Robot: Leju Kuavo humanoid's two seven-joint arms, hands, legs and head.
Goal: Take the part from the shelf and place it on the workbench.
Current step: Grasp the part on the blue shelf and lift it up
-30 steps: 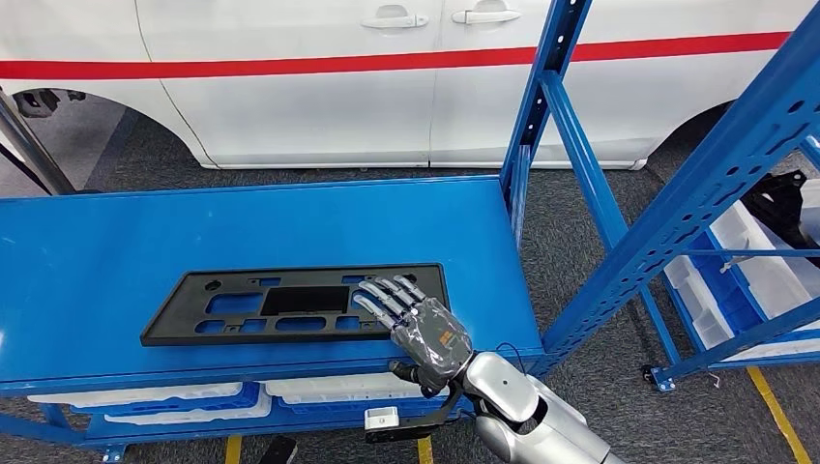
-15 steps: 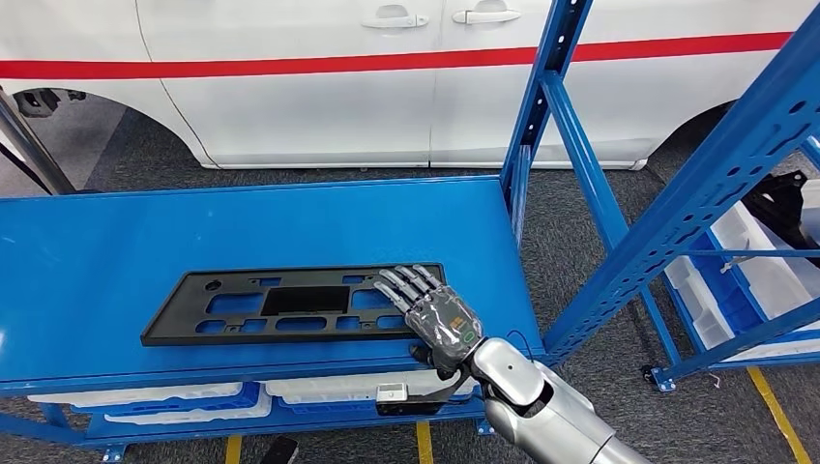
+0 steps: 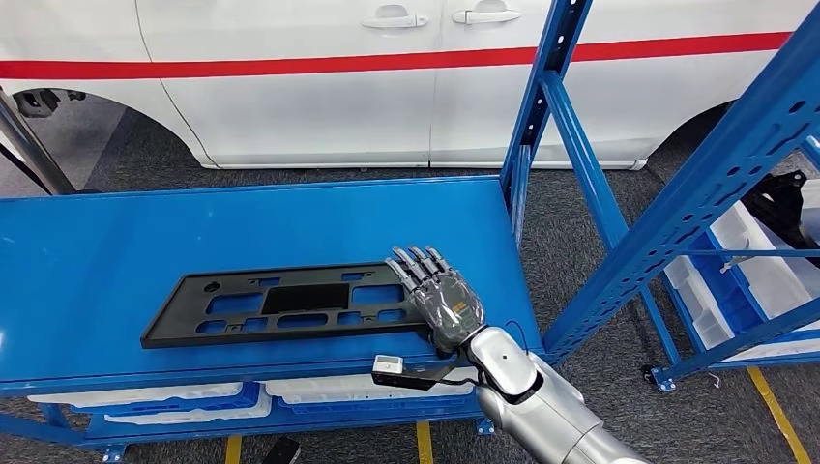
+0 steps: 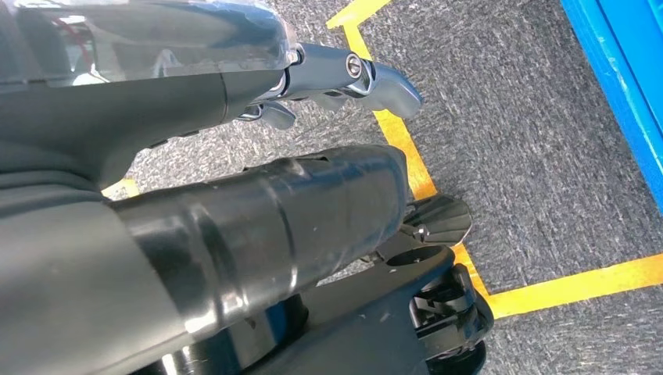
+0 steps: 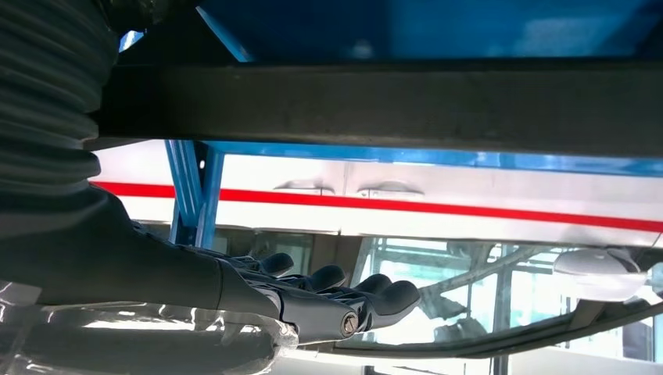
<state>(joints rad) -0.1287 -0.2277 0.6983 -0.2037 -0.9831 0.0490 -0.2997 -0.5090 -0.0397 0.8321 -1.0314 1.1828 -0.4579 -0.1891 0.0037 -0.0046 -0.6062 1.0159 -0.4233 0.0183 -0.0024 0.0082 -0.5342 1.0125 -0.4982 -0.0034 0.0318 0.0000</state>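
We are seeing the right robot hand [image 3: 443, 303] lying flat, palm down, at the right end of the part [image 3: 290, 304], its fingers [image 3: 416, 268] stretched out straight and side by side, gripping nothing; whether they are pressing on the plastic or just hovering over it we cannot tell. In the right wrist view the same robot hand [image 5: 313, 301] is showing its dark fingers extended in a row with nothing between them. The left robot hand [image 4: 328, 78] is hanging beside the robot's body over grey carpet [image 4: 532, 141] marked with yellow tape [image 4: 563, 289], its fingers loosely bent and holding nothing. The part, a long flat black plastic panel with rectangular cut-outs, is lying flat on the blue counter [image 3: 145, 232], near the front edge and toward the right side. White trays [image 3: 135, 396] are sitting on the lower level under the counter. A blue shelf frame [image 3: 677, 193] is standing to the right, with white bins [image 3: 764, 261] on its low shelf. Behind the counter a white vehicle [image 3: 338, 87] with a red stripe is filling the background.
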